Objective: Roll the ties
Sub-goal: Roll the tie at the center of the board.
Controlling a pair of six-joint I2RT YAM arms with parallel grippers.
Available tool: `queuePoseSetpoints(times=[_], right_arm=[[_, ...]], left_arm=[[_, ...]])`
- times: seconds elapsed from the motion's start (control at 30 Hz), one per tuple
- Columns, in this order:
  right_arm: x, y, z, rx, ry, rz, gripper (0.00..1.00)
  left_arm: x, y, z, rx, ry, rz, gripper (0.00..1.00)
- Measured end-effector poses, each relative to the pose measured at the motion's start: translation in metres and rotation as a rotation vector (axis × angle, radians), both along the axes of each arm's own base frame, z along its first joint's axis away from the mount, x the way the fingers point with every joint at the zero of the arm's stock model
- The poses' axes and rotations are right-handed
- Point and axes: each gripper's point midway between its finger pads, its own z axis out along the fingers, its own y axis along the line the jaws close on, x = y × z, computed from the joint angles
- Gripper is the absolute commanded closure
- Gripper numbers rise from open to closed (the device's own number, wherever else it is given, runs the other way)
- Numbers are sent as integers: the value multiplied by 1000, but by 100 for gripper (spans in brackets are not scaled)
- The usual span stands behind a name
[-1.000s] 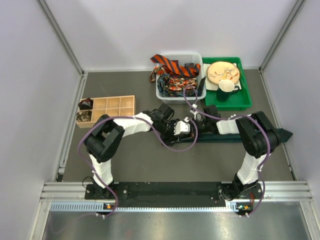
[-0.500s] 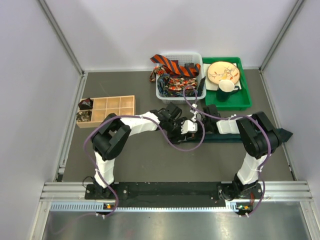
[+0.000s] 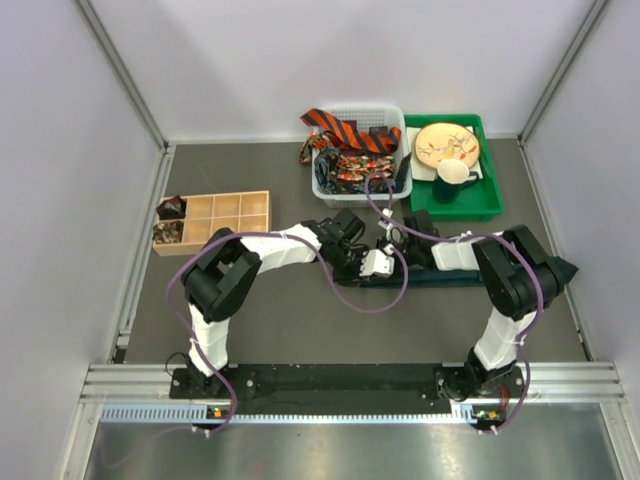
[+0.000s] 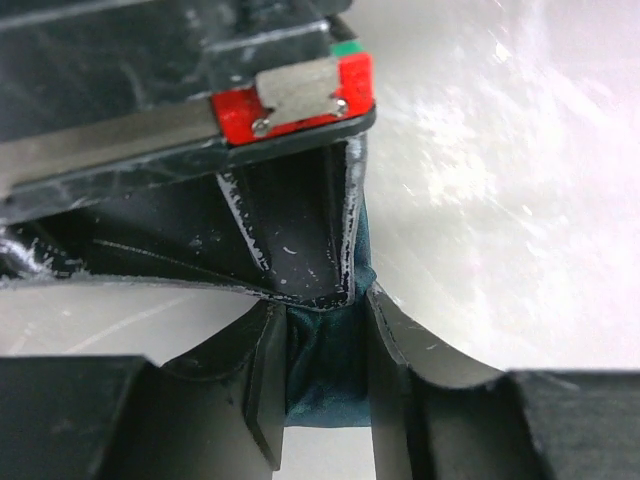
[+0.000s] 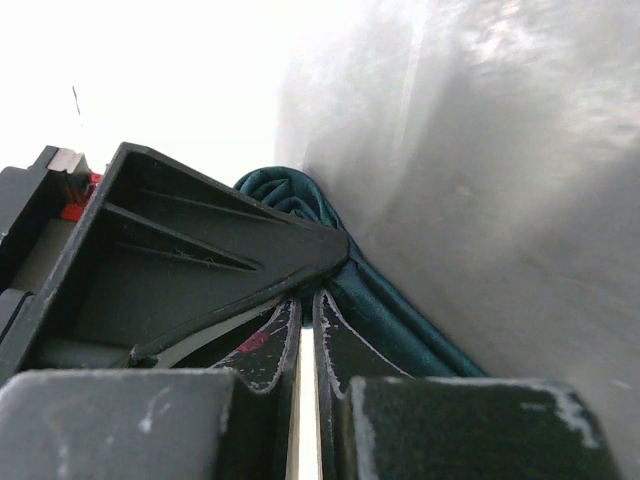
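Now that the left arm has swung right, change: the left claw point(image 4: 325, 372), wide a second ago, has closed on the plain dark teal fabric necktie point(image 5: 392, 316), gripping it from both sides just beside the right claw point(image 5: 305, 300).
Meaning: we judge that the small teal coil point(image 5: 285, 190) is only begun; most of that tie lies flat toward the right edge of the dark grey table point(image 3: 250, 330).
Right claw: closed, with its tips against the coil; we cannot tell whether it pinches cloth.
Arms: two.
Green plastic tray point(image 3: 487, 203): one, at the far right corner.
White slotted basket point(image 3: 350, 198): one, at the far edge.
Wooden compartment box point(image 3: 227, 215): one, near the left edge; we count eight cells.
Ties: one teal; one orange-and-black striped tie point(image 3: 340, 128) draped on the basket; red patterned ties point(image 3: 355, 165) inside, number unclear; two dark rolls point(image 3: 170, 208) in the box's left cells.
Round tan plate point(image 3: 447, 145): one.
White cup point(image 3: 455, 175): one.
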Motion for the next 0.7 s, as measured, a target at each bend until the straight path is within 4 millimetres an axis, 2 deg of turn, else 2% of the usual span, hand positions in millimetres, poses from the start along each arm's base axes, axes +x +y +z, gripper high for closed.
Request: queuePoseSetpoints(times=[0.1, 0.17, 0.2, 0.3, 0.43, 0.57, 0.7], right_arm=[[-5, 6, 0, -4, 2, 15, 100], [-6, 8, -1, -7, -2, 17, 100], [-6, 8, -1, -9, -2, 16, 100], [-3, 7, -3, -24, -10, 5, 100], [-1, 5, -6, -50, -15, -2, 100], [0, 3, -8, -65, -19, -2, 100], [-1, 2, -9, -72, -25, 3, 100]], left_arm=[[-6, 8, -1, 14, 3, -19, 66], [-7, 9, -1, 15, 6, -24, 58], [-7, 9, -1, 13, 8, -25, 49], [-7, 10, 0, 13, 15, -23, 39], [-7, 18, -1, 11, 48, 17, 34], [-2, 42, 1, -3, 79, 116, 32], [5, 66, 3, -57, 107, 241, 25]])
